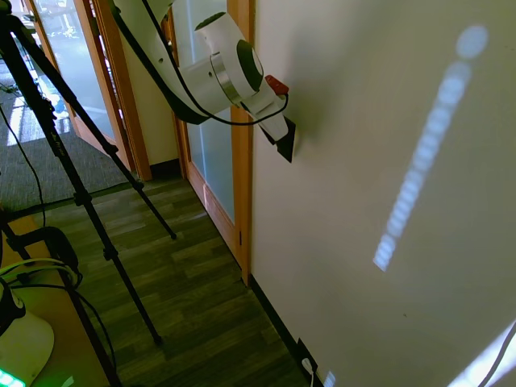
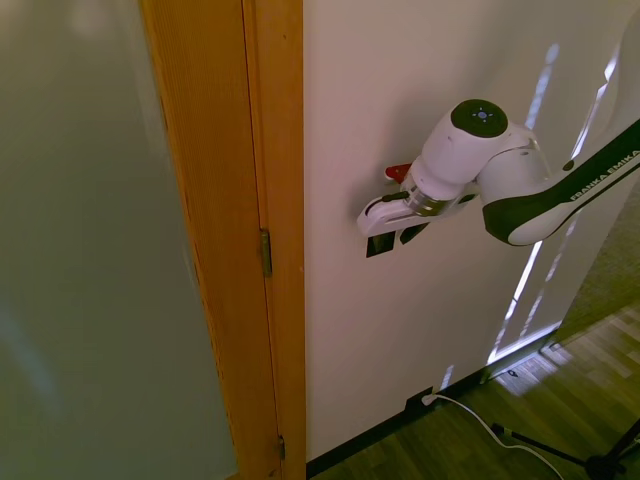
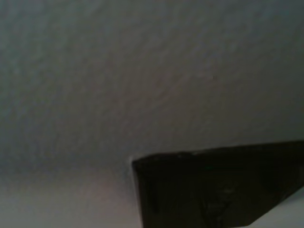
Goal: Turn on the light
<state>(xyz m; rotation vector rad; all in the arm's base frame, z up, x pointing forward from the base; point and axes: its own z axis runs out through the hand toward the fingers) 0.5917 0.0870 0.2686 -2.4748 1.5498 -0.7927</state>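
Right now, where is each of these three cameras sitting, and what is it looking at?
First exterior view: high in the hallway, looking down along the wall; arm enters from the left, claw at the wall.
Second exterior view: opposite side, beside the door frame; arm enters from the right, black fingers under the claw.
Wrist view: right against the wall, black finger corner; no arm.
Both exterior views share the outlet by the floor.

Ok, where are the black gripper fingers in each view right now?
First exterior view: the fingers sit upper centre by the wall, at the gripper end of the arm.
Second exterior view: centre, under the arm.
Wrist view: dark shape, lower right.
Shared landmark: wooden door frame, absent from wrist view.
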